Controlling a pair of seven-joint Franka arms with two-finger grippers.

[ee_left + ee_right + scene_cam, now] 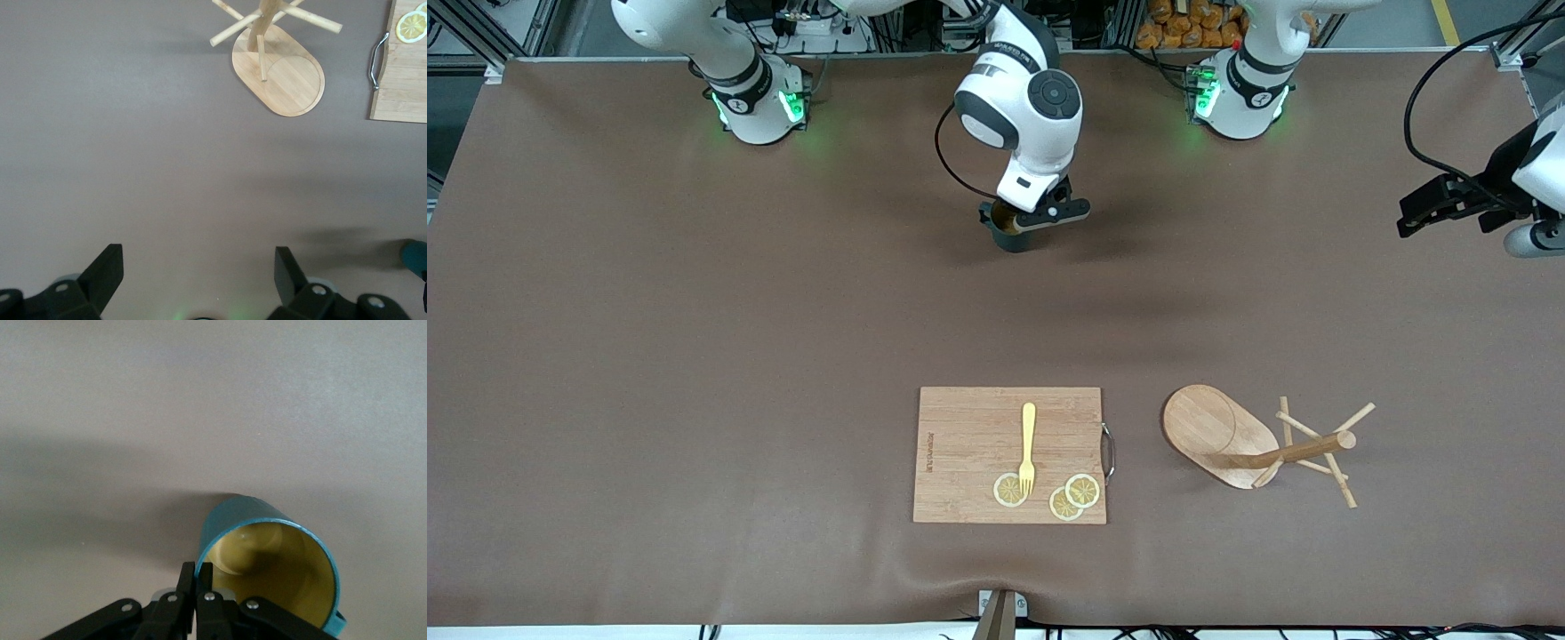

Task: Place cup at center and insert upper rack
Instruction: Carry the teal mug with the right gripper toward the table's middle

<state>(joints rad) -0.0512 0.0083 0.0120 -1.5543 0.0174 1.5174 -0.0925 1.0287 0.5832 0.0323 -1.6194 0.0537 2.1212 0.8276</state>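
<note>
The cup (1009, 233), dark teal with a tan-yellow inside, is near the table's middle, closer to the robots' bases. My right gripper (1021, 222) is shut on its rim (267, 520), one finger inside and one outside (197, 577). I cannot tell whether the cup rests on the table. The upper rack (1227, 436), a light wooden mug tree, stands upright toward the left arm's end, near the front camera. It also shows in the left wrist view (287, 73). My left gripper (1432, 209) hangs open high over the table at that end (198, 257), holding nothing.
A rectangular wooden cutting board (969, 436) with a metal handle lies beside the rack, near the front camera. It carries a yellow fork (1028, 449) and three lemon slices (1074, 496). Brown cloth covers the table (694, 356).
</note>
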